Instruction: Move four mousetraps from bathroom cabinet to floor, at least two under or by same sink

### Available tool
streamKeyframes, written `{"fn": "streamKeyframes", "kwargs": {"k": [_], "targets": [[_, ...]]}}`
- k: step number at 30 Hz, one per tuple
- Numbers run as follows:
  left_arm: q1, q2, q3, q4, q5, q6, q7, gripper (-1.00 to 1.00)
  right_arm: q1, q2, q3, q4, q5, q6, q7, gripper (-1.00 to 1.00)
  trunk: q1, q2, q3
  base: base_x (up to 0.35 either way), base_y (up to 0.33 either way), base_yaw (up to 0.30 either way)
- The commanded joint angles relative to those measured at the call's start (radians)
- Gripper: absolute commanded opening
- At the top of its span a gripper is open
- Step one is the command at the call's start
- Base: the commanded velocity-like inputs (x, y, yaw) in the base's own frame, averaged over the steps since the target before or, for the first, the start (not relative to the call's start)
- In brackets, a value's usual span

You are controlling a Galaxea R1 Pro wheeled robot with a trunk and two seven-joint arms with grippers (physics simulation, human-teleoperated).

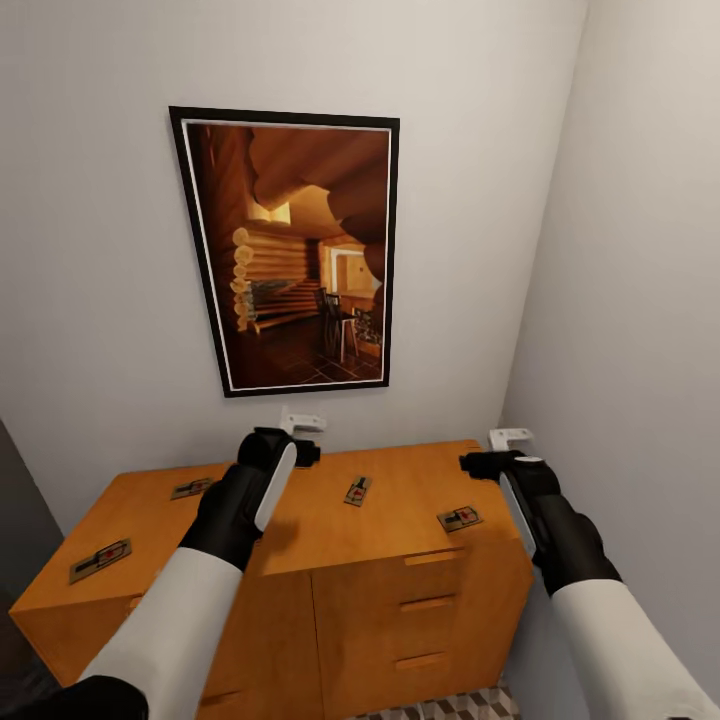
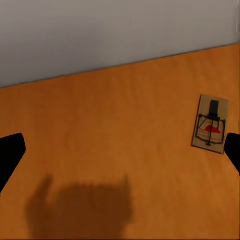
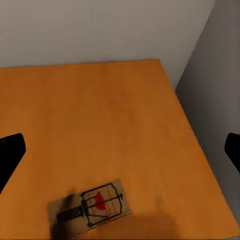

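Four mousetraps lie on the flat top of the orange-brown cabinet (image 1: 410, 480): one at the left front (image 1: 100, 560), one further back on the left (image 1: 192, 488), one in the middle (image 1: 358, 490) and one at the right front (image 1: 459, 518). My left gripper (image 1: 303, 425) hovers open above the cabinet's back middle; its wrist view has the middle mousetrap (image 2: 211, 124) close by one black fingertip (image 2: 233, 150). Above the cabinet's right end my right gripper (image 1: 510, 438) is open, with the right mousetrap (image 3: 92, 204) below it. Neither gripper holds anything.
The cabinet stands in a corner, against the back wall and close to the right wall (image 1: 640, 300). A framed picture (image 1: 300, 250) hangs above it. Drawer fronts with bar handles (image 1: 428, 603) face me. A strip of patterned floor tile (image 1: 450, 708) lies at the cabinet's foot.
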Motion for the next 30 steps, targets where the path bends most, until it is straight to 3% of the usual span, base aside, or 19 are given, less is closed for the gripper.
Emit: {"fn": "streamKeyframes", "kwargs": {"k": [1,5,6,10,13,20,30], "targets": [[-0.013,0.0,0.001,0.01,0.015,0.0,0.01,1.0,-0.029,0.0,0.0,0.038,0.004,0.005,0.0,1.0,0.0,-0.001,-0.001,0.0,0.0,0.0],[-0.065,0.0,0.007,0.063,0.025,-0.008,0.01,1.0,-0.128,0.0,0.0,0.179,0.005,0.003,0.0,1.0,0.0,-0.001,-0.001,0.0,0.0,0.0],[-0.094,0.0,0.01,0.104,0.028,-0.012,0.009,1.0,-0.172,0.0,0.0,0.239,0.005,0.002,0.0,1.0,0.0,-0.001,-0.001,0.0,0.0,0.0],[-0.155,0.0,0.024,0.21,0.031,-0.032,0.009,1.0,-0.253,0.0,0.001,0.339,0.005,0.001,0.0,1.0,0.0,-0.001,-0.001,0.0,0.0,0.0],[-0.214,0.0,0.048,0.346,0.034,-0.102,0.008,1.0,-0.313,0.0,0.0,0.429,0.006,0.0,0.0,1.0,0.0,-0.001,-0.001,0.0,0.0,0.0],[-0.31,0.0,0.08,0.632,0.039,-0.283,-0.008,1.0,-0.37,0.001,0.0,0.552,0.007,-0.032,0.0,1.0,0.0,-0.001,-0.001,0.0,0.0,0.0],[-0.336,0.0,0.087,0.762,0.038,-0.338,-0.127,1.0,-0.381,-0.001,0.0,0.636,0.008,-0.071,0.0,1.0,0.0,-0.001,-0.001,0.0,0.0,0.0]]}}
